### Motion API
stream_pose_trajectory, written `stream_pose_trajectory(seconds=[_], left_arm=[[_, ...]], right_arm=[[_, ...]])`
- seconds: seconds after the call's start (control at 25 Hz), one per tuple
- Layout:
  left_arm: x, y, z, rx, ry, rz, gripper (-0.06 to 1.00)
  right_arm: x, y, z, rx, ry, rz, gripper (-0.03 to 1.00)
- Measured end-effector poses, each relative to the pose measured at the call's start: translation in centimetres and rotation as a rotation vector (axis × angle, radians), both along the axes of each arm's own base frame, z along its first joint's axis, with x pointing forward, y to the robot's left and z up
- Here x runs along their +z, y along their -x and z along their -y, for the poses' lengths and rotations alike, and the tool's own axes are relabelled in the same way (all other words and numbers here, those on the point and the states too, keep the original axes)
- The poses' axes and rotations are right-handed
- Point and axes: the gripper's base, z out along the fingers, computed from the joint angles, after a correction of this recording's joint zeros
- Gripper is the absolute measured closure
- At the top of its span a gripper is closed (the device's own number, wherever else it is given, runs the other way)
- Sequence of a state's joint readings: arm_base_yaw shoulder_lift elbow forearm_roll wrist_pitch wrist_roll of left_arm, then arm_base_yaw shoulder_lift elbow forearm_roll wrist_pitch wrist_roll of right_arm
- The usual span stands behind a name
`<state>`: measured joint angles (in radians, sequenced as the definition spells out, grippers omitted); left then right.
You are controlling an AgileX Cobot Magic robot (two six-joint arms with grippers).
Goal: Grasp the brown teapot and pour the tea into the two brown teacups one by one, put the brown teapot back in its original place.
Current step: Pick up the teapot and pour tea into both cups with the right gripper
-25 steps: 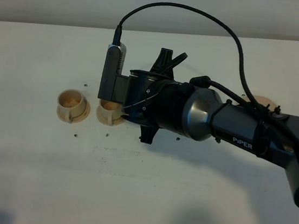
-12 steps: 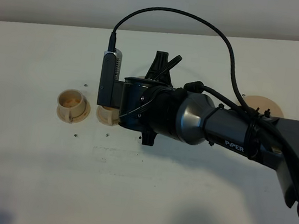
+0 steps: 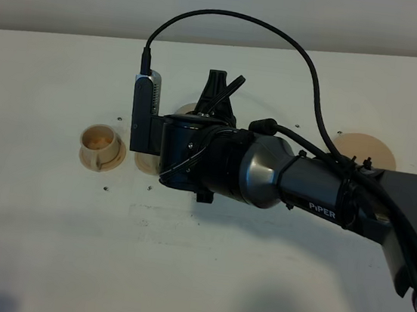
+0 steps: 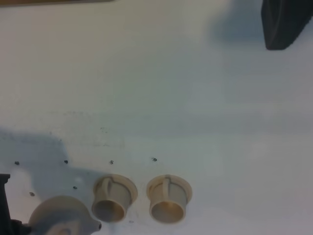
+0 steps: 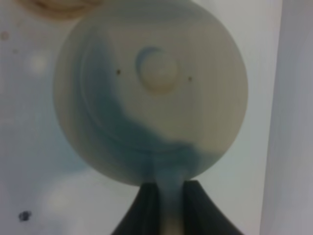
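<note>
Gripping the brown teapot (image 5: 146,88) by its handle, the right tool (image 5: 171,190) has shifted left over the nearer teacup (image 4: 113,197), probably lining up a pour.

Right arm (image 3: 267,171) shifted left, hiding most of the second cup (image 3: 144,164) and uncovering the coaster (image 3: 364,148).

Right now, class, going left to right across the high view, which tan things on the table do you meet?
Cup → second cup → coaster. The teapot is left out: the arm hides it there.
</note>
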<state>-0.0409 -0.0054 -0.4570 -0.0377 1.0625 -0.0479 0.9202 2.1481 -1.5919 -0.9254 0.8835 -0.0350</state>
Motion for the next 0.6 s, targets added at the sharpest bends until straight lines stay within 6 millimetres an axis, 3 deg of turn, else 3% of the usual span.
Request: stream_pose_trajectory(seconds=[0.6], left_arm=[[0.00, 0.00, 0.00, 0.000, 0.000, 0.000, 0.61]], right_arm=[[0.11, 0.03, -0.05, 0.061, 0.071, 0.007, 0.87]])
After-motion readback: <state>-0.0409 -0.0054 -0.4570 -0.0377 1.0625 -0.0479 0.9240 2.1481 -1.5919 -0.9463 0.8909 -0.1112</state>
